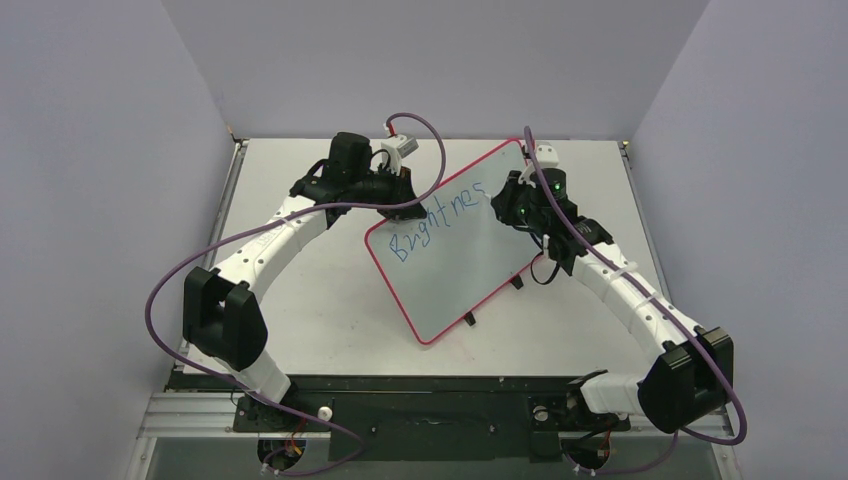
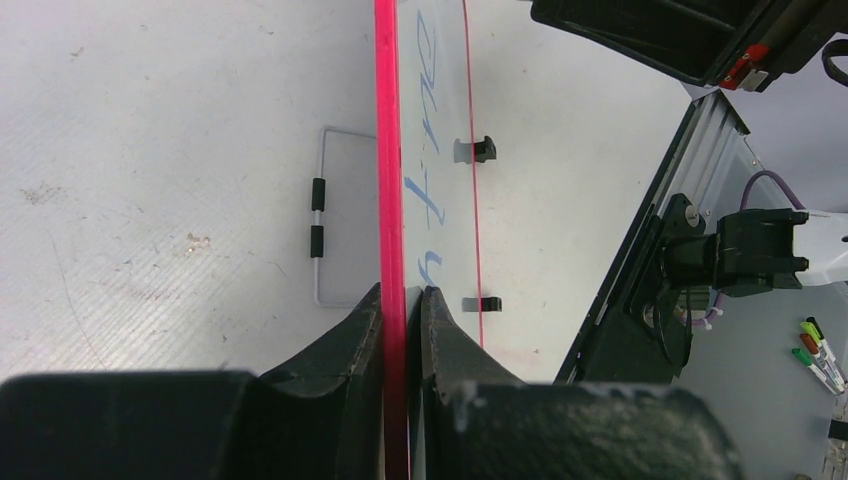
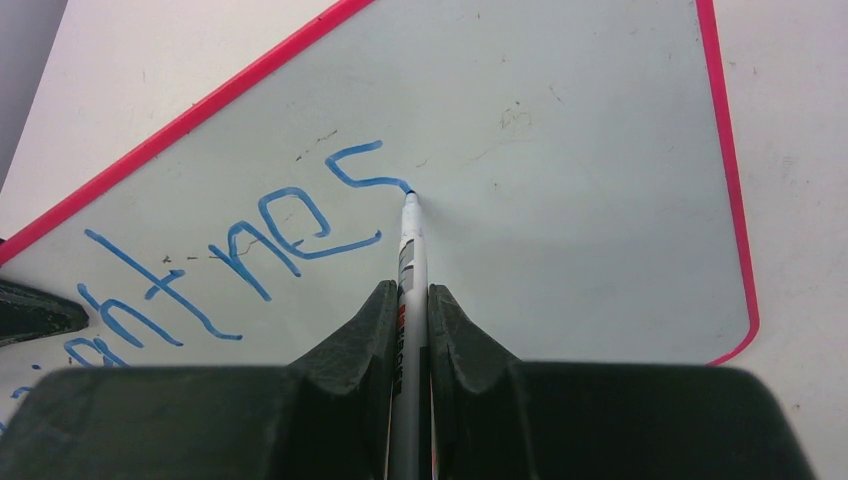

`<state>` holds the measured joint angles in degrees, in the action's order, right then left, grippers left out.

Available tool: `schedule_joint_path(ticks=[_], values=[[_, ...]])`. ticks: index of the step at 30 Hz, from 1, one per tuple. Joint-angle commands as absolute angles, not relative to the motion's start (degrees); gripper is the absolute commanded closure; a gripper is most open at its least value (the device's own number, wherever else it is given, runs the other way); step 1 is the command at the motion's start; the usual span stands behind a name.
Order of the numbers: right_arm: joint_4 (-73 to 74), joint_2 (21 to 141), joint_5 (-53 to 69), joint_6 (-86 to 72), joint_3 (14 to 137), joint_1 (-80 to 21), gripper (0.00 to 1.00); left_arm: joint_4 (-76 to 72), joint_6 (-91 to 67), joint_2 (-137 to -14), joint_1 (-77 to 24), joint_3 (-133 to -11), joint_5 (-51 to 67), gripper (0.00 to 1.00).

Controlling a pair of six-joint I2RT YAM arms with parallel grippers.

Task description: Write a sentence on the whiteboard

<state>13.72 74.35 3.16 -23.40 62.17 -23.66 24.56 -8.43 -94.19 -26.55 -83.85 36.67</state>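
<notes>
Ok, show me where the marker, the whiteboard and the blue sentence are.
marker [image 3: 411,250]: right wrist view, on its white barrel.
whiteboard [image 1: 465,280]: top external view, on the bare white face.
sentence [image 1: 437,218]: top external view, on the blue letters mid-word.

A flat white table [image 1: 300,300], lightly scuffed, is enclosed by plain grey walls [image 1: 100,150]. Beyond its near edge, several thin markers with green and orange caps [image 2: 818,352] are laid on a lower grey surface [image 2: 750,410].

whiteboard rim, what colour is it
The whiteboard rim is bright red-pink, clearest in the left wrist view.
</notes>
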Motion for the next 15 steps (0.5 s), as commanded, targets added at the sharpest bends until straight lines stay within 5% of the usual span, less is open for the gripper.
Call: schedule_joint_path(ticks=[1,15], values=[[13.59,73.46,3.46,-23.53,60.12,-24.15,1.0,20.21,-2.46,-91.76,-27.51,-84.29,35.26,1.0],[12.47,68.99,8.61,-23.69,61.42,-24.8,1.0,20.27,-2.38,-91.7,-27.51,-84.27,35.24,1.0]])
